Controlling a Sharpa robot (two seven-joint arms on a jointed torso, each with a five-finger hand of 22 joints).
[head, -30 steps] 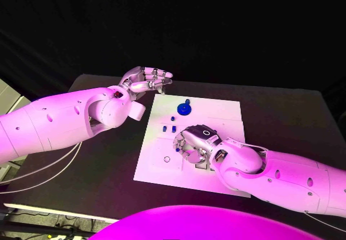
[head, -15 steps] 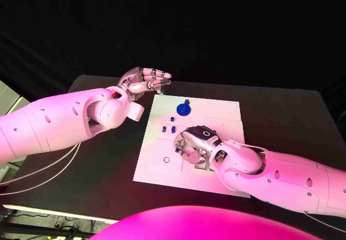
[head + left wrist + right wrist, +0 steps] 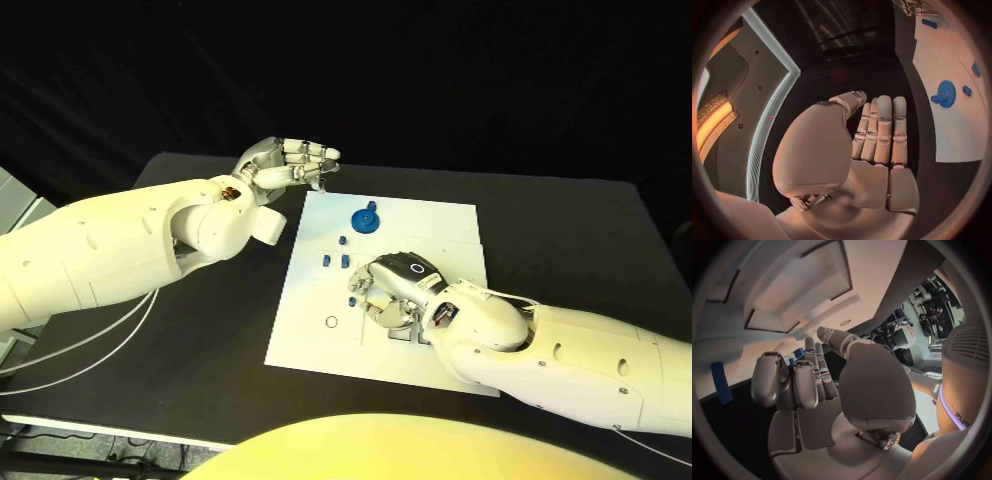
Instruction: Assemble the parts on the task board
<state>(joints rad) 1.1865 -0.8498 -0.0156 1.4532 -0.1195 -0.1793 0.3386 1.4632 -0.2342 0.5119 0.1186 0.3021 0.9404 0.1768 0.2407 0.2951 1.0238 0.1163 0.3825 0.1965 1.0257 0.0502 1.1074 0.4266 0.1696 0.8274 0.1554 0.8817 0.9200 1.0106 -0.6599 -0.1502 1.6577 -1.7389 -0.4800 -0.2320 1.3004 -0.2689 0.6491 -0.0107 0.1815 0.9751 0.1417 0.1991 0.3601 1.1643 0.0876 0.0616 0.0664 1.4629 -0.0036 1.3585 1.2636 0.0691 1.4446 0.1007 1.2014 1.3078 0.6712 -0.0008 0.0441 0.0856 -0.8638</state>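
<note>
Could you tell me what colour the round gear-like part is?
Blue; the gear-like part shows best in the left wrist view.

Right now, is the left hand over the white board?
No, the left hand hangs above the black table beyond the white board's far left corner, holding nothing.

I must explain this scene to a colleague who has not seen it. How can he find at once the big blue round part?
Find the white task board in the middle of the black table. Go to its far end, away from the robot, near the raised left hand. The blue round part lies there on the board, toothed at its rim like a gear and far larger than the small blue pieces nearer the right hand.
</note>
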